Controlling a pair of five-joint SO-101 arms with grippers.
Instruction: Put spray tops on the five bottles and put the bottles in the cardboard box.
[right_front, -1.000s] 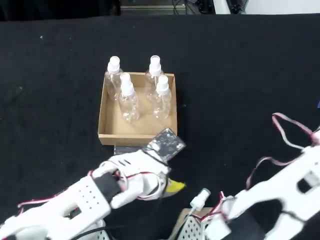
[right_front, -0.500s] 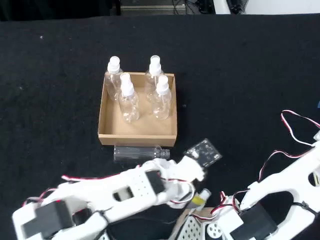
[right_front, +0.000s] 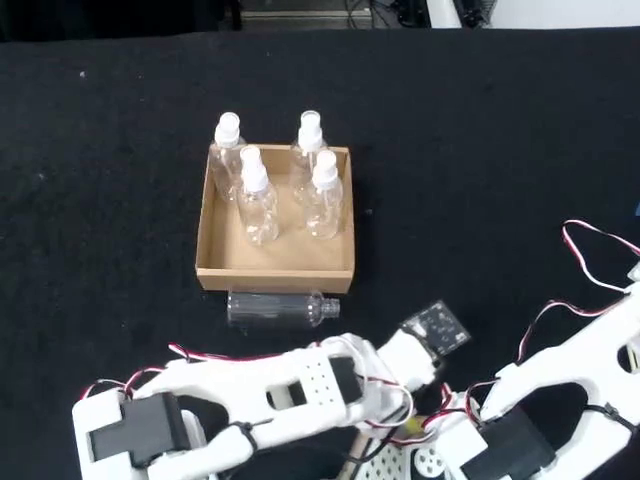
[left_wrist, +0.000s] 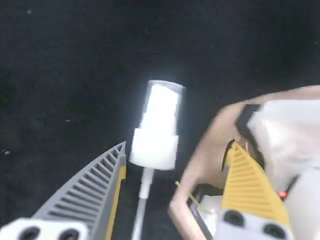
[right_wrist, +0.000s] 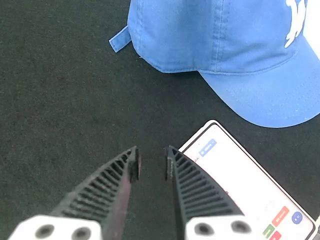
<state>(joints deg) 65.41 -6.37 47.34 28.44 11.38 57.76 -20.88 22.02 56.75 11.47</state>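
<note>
While its jaws stand wide apart, the left gripper holds nothing. The white spray top lies between the jaws, with its collar just beside the grey one and clear of the yellow one. Its thin dip tube runs back toward the wrist. I read this as a straddle set up for closing on the collar, the broadest and firmest part, which would leave the tube free to go into a bottle neck. In the high view the left arm stretches low along the near edge of the black table, bent over that spot.

The right gripper hangs above bare cloth with only a narrow gap between its jaws and nothing in them. A blue cap and a phone lie just beyond it. It is well apart from the bottles, and I judge it is parked out of the other arm's way.

Farther out, the uncapped bottle lies on its side just in front of the near wall of the cardboard box, neck toward the right arm's side. It probably lies outside the box because it lacks its top. The four capped bottles stand upright inside, crowded toward the far wall, so the near half is free for the fifth. By my estimate the task is four-fifths done.
</note>
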